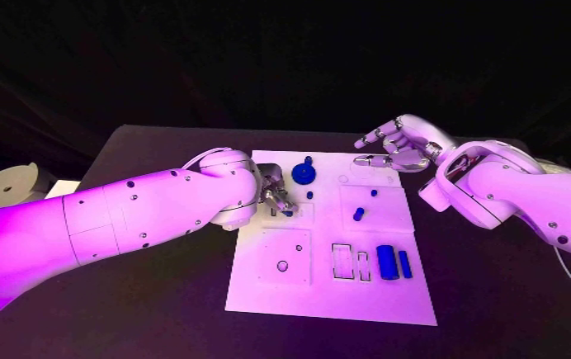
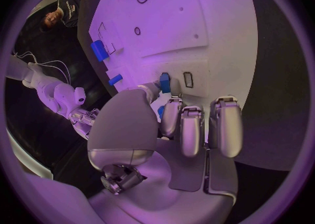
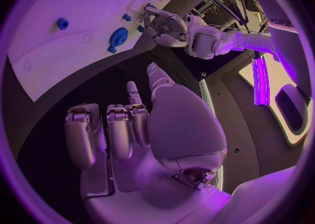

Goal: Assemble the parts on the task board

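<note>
Your left hand (image 1: 276, 202) pinches a small blue block (image 2: 165, 82) just above the white task board (image 1: 393, 293). The block stands upright over the board's left part. Your right hand (image 1: 398, 146) is empty, fingers loosely apart, beyond the far edge.

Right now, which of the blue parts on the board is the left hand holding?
The small blue block pinched in the left hand over the task board. The gear, the large cylinder and the other blue pieces lie untouched.

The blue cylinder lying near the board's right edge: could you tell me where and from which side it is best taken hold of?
Probably across its middle, from above. The blue cylinder lies flat on the task board, long axis running away from the robot, so fingers could close on its two long sides. A thinner blue bar lies close on its right, leaving little room there. The right hand is nearer and holds nothing.
</note>
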Robot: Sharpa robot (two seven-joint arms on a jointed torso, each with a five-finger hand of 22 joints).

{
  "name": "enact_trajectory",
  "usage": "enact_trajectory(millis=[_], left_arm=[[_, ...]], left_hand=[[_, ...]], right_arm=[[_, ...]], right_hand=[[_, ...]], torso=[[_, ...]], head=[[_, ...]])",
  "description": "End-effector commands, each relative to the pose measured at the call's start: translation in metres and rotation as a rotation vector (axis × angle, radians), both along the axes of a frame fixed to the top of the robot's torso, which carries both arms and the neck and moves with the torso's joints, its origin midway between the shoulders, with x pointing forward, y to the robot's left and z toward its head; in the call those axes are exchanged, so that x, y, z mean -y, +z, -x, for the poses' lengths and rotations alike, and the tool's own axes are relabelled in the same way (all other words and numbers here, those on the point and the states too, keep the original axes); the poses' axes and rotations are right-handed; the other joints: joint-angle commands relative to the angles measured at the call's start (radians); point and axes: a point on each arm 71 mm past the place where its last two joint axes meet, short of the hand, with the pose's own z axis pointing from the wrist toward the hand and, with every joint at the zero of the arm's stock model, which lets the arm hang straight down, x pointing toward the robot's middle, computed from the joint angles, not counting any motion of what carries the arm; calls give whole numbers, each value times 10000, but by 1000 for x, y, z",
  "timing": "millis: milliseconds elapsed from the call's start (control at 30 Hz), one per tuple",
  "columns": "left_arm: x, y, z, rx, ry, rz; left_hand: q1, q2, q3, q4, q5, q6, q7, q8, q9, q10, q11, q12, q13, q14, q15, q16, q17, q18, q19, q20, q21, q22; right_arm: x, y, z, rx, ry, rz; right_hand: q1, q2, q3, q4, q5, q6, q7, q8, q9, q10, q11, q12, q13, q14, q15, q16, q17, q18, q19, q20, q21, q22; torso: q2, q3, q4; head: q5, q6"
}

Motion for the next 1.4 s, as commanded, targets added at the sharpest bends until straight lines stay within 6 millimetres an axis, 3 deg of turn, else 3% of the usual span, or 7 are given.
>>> enact_trajectory(millis=[33,567,700,900,1400], left_arm=[[1,-4,3,-326,-314,-341],[2,-4,3,-370,-342,-382],[2,-5,2,-423,-313,-340],[4,-6,1,-490,-307,-354],[6,-8,-1,-620,-376,-491]], left_hand=[[9,37,1418,-1379,58,67,-164,39,21,15,-18,17,-24,1053,18,31,2633,-189,408,22,23,1071],[-7,-14,1453,-1433,57,81,-169,58,44,10,-22,5,-40,1053,19,31,2633,-189,406,20,24,1074],[-159,-164,1393,-1460,51,139,-182,90,78,46,-25,48,10,1053,18,31,2633,-191,405,20,28,1086],[-817,-426,905,-1259,44,333,-244,83,88,83,-67,86,52,1053,-11,31,2633,-194,405,2,38,1115],[-1312,-427,302,-1065,50,528,-311,99,120,166,-124,186,171,1053,-62,31,2633,-202,424,-47,59,1166]], right_arm=[[-1,-2,1,-117,141,72],[-1,-2,1,-124,145,75],[-1,-2,1,-128,141,76],[-1,-2,1,-150,160,85],[-1,-2,2,-126,171,76]], right_hand=[[-62,51,-68,-1,27,44,-48,50,9,674,38,-50,2246,1042,62,41,2634,-37,815,46,-54,2219],[-51,53,-73,-8,27,43,-48,49,9,667,37,-64,2239,1042,62,41,2634,-37,813,46,-56,2216],[-45,54,-81,-13,25,37,-47,46,7,661,37,-77,2233,1042,61,41,2634,-32,803,46,-66,2197],[-55,73,-150,-11,-91,20,-45,38,4,638,40,-125,2211,1042,62,41,2634,-24,785,45,-85,2165],[-86,101,-244,8,-226,-4,-41,31,1,615,43,-172,2189,1042,64,41,2634,-13,761,46,-110,2124]], torso=[[1,-5,0],[5,-2,3],[6,2,2],[12,0,-7],[7,1,7]], head=[[1,-2],[32,-50],[28,-52],[23,-55],[-18,-87]])
